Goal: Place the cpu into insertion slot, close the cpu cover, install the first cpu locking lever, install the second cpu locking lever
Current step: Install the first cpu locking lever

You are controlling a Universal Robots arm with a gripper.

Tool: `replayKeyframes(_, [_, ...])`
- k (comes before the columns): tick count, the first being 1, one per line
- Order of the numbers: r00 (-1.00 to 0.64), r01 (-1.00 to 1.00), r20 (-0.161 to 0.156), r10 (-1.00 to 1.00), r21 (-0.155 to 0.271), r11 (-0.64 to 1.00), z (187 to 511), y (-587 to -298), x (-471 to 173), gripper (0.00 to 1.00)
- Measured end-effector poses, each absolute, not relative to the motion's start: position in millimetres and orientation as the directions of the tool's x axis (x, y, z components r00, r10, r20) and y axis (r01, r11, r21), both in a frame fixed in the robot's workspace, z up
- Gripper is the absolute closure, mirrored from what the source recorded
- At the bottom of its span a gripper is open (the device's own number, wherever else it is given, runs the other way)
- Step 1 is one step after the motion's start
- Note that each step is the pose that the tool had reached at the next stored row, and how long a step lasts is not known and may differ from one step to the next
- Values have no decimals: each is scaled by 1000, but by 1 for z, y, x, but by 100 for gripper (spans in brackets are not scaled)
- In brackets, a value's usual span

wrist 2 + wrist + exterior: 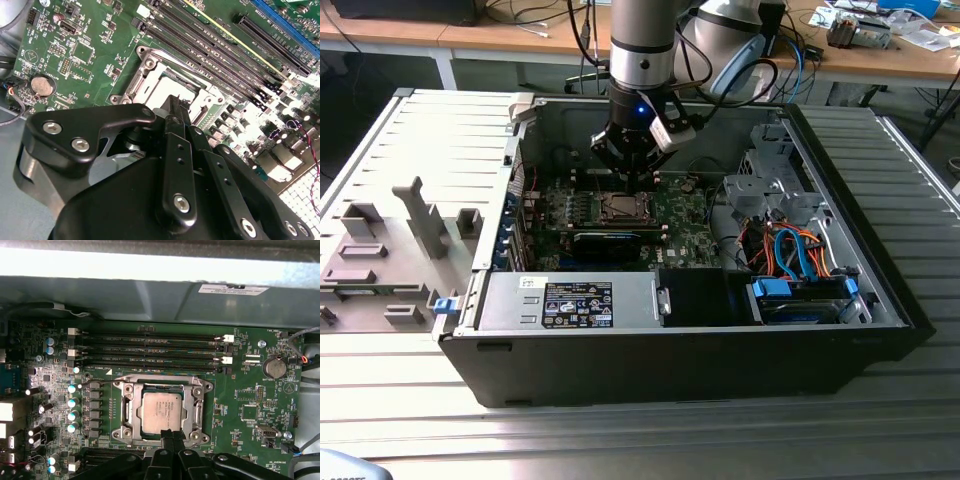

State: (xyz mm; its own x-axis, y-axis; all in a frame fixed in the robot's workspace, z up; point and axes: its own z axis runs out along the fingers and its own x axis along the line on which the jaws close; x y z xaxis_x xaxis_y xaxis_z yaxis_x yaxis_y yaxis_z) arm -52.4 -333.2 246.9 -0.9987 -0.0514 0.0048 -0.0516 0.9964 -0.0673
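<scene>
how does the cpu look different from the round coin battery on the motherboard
The cpu is square, while the coin battery is round. The cpu looks clearly larger than the battery. The cpu sits in the insertion slot, framed by silvery metal, with the gripper at its edge; the battery sits apart, near the board's corner. Both have dull silver-grey metal tops and lie flat on the green motherboard.

Electronics lab: cluttered workbenches (880,55), opened computer case (680,330)
</scene>
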Motion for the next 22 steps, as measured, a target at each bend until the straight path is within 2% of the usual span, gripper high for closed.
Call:
replayKeyframes(17, [-997,-83,5,-83,-66,994,247,-333,-52,89])
replayKeyframes(19, [-997,-82,3,-82,-41,996,247,-333,-53,89])
replayKeyframes(22, [-998,-58,3,-58,-43,997,247,-333,-53,89])
